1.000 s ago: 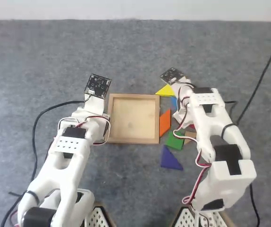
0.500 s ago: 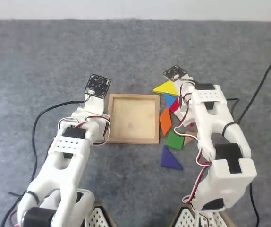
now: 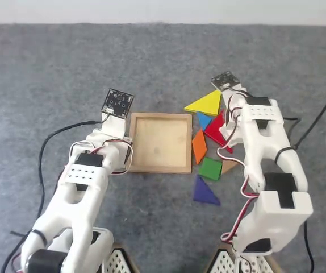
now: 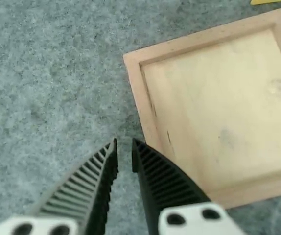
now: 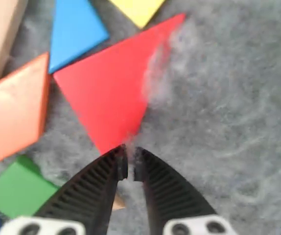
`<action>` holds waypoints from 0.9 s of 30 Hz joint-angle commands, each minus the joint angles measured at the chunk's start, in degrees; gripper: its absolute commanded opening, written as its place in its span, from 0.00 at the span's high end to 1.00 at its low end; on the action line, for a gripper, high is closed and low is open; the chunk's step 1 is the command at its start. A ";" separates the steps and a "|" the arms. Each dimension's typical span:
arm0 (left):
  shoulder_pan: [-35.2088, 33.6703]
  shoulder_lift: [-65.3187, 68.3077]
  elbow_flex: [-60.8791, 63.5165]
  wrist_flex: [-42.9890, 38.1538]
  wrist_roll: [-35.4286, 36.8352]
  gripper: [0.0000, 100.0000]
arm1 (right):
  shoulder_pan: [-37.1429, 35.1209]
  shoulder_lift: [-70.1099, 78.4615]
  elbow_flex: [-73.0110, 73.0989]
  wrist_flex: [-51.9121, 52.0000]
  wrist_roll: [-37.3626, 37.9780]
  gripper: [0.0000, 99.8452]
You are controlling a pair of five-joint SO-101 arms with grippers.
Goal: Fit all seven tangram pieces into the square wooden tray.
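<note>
Red triangle [image 5: 106, 93] looked thin, stiff and light, flat on the carpet [image 5: 228, 122], so I'd pinch across its edges. Right gripper [image 5: 129, 164] at its corner and left gripper [image 4: 124, 152] were both squeezed nearly together.

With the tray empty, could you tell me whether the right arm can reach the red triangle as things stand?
Probably yes: the right gripper sits at the red triangle's corner, with nothing lying on it; its shut jaws must open.

The tray [image 4: 136, 78] is pale bare wood, matt, with faint grain. Fuzzy grey felt-like cloth covers the tabletop [image 3: 49, 68]. The red triangle [image 5: 106, 93] looks smooth and matt-painted. The left end effector [image 4: 123, 147] and right end effector [image 5: 129, 156] are ribbed black plastic, matt
</note>
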 commanded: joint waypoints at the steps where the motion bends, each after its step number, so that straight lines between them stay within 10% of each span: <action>1: -0.35 -0.53 -1.98 -1.05 0.00 0.95 | -1.89 -4.62 -1.05 0.66 -2.29 0.91; 19: -0.35 -0.53 -2.15 -1.32 -0.09 0.96 | -8.13 -6.73 12.66 -33.45 -9.85 0.99; 27: -0.35 -0.53 -2.15 -1.32 -0.09 0.96 | -7.96 -4.26 12.40 -26.95 3.87 0.99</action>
